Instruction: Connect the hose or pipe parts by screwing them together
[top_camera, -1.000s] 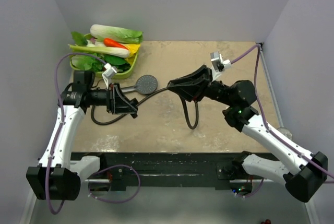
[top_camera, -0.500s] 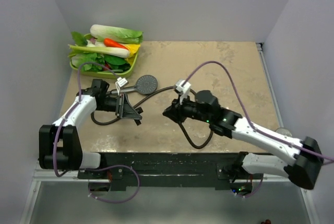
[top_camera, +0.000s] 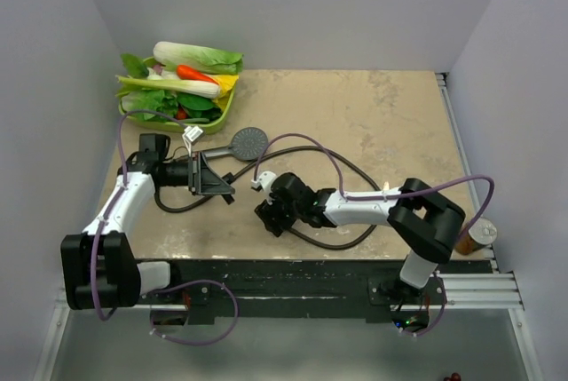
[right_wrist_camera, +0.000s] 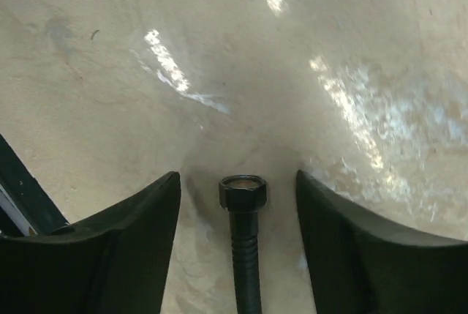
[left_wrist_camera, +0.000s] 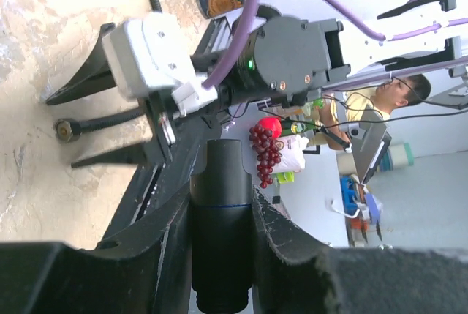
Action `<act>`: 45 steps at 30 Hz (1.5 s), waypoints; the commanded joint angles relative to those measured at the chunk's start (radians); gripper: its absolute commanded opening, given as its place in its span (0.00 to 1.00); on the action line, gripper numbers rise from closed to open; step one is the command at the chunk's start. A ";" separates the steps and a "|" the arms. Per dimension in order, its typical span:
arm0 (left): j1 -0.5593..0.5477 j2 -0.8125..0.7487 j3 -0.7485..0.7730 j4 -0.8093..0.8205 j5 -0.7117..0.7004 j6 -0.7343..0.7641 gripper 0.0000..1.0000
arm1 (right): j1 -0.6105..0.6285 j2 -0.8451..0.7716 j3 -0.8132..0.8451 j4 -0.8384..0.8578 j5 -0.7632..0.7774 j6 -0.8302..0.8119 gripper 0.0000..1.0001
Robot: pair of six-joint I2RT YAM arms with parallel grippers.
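From overhead, the right gripper (top_camera: 268,221) is hiding the hose end, and the left gripper (top_camera: 224,187) is covering most of the shower head's (top_camera: 249,142) handle. The head's round face is falling outside the left wrist view. The left gripper is clamping a black cylindrical connector (left_wrist_camera: 221,175). The right gripper's jaws are standing apart, straddling without touching the hexagonal end nut (right_wrist_camera: 243,191) of the ribbed black hose (right_wrist_camera: 246,270), which is lying on the mottled beige table (top_camera: 382,115).

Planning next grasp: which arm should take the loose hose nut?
Right. Its jaws stand open either side of the hose nut on the table; left jaws are clamped on a black cylindrical connector.
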 commanded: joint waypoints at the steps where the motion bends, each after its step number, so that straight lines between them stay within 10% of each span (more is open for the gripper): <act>1: 0.008 -0.021 0.036 -0.076 0.156 0.079 0.05 | 0.032 0.012 0.032 0.029 0.085 -0.026 0.75; 4: 0.011 -0.053 -0.002 0.005 0.160 -0.003 0.05 | 0.034 -0.052 0.013 0.012 0.141 -0.021 0.99; 13: 0.007 -0.078 -0.008 0.016 0.133 -0.001 0.05 | 0.034 -0.279 -0.034 -0.031 0.179 0.011 0.99; 21: -0.249 -0.010 0.171 -0.254 -0.310 0.376 0.11 | 0.032 -0.502 0.035 -0.048 0.182 0.084 0.99; 33: -0.468 0.404 0.341 -0.199 -0.774 0.345 0.08 | 0.034 -0.672 -0.058 -0.137 0.300 0.236 0.99; 43: -0.567 0.688 0.622 -0.216 -0.964 0.468 0.40 | 0.035 -0.824 -0.142 -0.186 0.323 0.322 0.99; 45: -0.585 0.696 0.630 -0.205 -0.999 0.503 0.60 | 0.034 -0.819 -0.153 -0.194 0.328 0.324 0.99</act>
